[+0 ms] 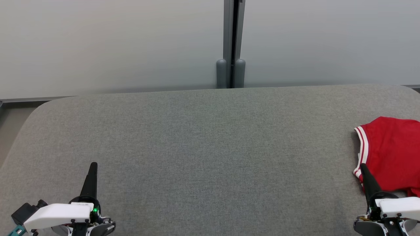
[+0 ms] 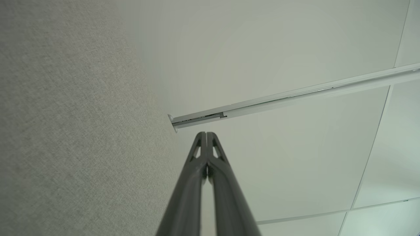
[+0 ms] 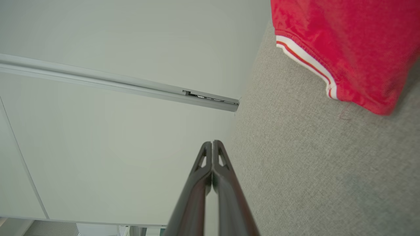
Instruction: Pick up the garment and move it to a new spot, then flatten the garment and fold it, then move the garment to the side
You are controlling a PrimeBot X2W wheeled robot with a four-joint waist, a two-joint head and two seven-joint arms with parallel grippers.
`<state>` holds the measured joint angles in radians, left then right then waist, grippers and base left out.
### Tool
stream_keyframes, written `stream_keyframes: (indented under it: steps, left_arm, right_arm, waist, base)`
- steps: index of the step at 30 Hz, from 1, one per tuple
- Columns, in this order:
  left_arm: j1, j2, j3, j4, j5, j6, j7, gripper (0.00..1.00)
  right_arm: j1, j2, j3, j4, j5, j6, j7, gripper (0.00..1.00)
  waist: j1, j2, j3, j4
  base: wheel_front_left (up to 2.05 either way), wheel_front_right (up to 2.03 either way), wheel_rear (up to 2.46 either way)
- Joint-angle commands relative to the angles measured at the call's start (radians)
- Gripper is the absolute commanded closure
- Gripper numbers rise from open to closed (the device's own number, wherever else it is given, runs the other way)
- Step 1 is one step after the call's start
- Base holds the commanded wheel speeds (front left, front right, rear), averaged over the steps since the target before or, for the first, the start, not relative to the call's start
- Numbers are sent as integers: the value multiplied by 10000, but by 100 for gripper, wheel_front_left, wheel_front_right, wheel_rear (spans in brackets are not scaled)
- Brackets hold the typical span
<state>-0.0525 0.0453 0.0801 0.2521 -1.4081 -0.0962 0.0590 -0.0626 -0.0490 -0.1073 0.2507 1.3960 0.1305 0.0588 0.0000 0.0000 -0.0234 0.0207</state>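
Garment (image 1: pixel 390 154) looks light and limp, so we would pinch its striped hem (image 1: pixel 362 147) beside our right pincer (image 1: pixel 363 166), pressed together and empty like our left pincer (image 1: pixel 94 165).

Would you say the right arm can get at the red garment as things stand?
Probably yes: the garment lies just beyond the right tool, on the surface, with nothing between them; the tool is shut and would need opening.

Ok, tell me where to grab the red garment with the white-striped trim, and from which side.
Take the red fabric garment at its white-striped trim, the free edge facing the grey fabric table's middle. Come in low from that side with the right gripper, which is shut close by it and probably must open first.
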Motion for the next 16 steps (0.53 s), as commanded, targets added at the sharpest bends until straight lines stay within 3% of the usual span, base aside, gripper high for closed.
stream_keyframes:
  steps: [1,16]
  left_arm:
    - [-298,63,72,-81,-178,-92,60,100]
    - [-497,69,244,-84,-1252,-261,358,100]
  right_arm:
    - [-164,-47,-34,-68,226,4,65,100]
    - [-375,-37,-63,-70,1327,4,360,100]
  waist:
    - [0,0,11,-9]
    - [0,0,144,-113]
  base:
    - [0,0,0]
    - [0,0,0]
